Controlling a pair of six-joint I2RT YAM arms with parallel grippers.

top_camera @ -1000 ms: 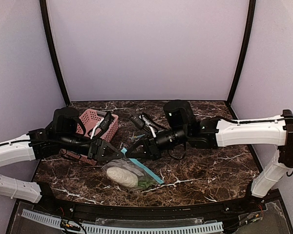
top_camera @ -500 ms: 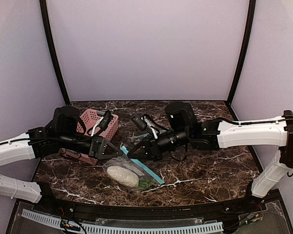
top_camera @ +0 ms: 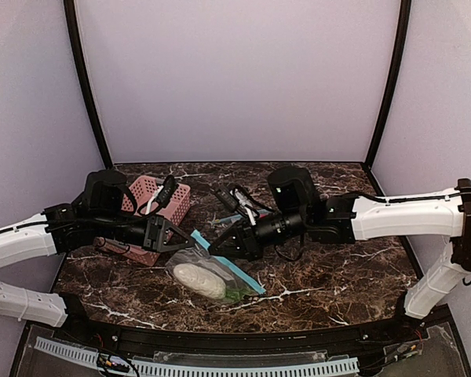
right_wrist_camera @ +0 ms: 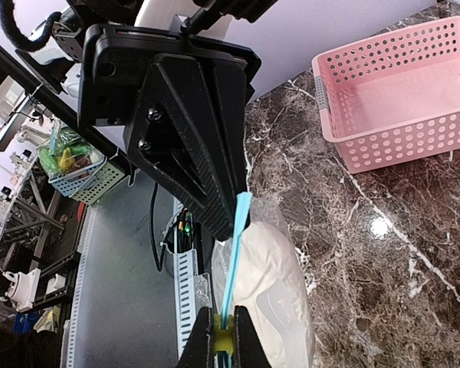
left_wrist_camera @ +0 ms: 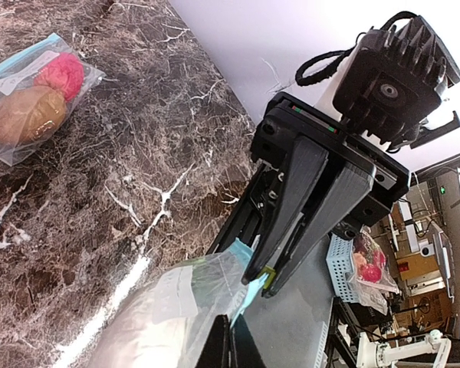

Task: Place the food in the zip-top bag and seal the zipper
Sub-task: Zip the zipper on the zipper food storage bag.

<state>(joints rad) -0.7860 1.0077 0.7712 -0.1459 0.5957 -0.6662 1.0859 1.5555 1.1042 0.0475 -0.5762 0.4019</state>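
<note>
The zip-top bag (top_camera: pixel 212 273) lies near the table's front with a whitish oblong piece (top_camera: pixel 198 280) and a green sprig (top_camera: pixel 234 295) inside. Its blue zipper strip (right_wrist_camera: pixel 234 253) is held up taut between both grippers. My left gripper (top_camera: pixel 190 242) is shut on one end of the strip, and its closed fingertips (left_wrist_camera: pixel 231 322) show the blue edge between them. My right gripper (right_wrist_camera: pixel 224 320) is shut on the strip a short way along, facing the left one. A brown-orange bun (left_wrist_camera: pixel 29 115) and a red-pink ball (left_wrist_camera: pixel 60 73) lie in a second clear bag farther off.
The pink basket (top_camera: pixel 177 206) stands behind the left arm, near the table's left back, and looks empty in the right wrist view (right_wrist_camera: pixel 399 100). The table's front edge (top_camera: pixel 220 326) runs just below the bag.
The left gripper has risen slightly, and the two have drawn a little apart. The bag's zipper edge now stands higher and straighter between them. The bag body stays on the table.
</note>
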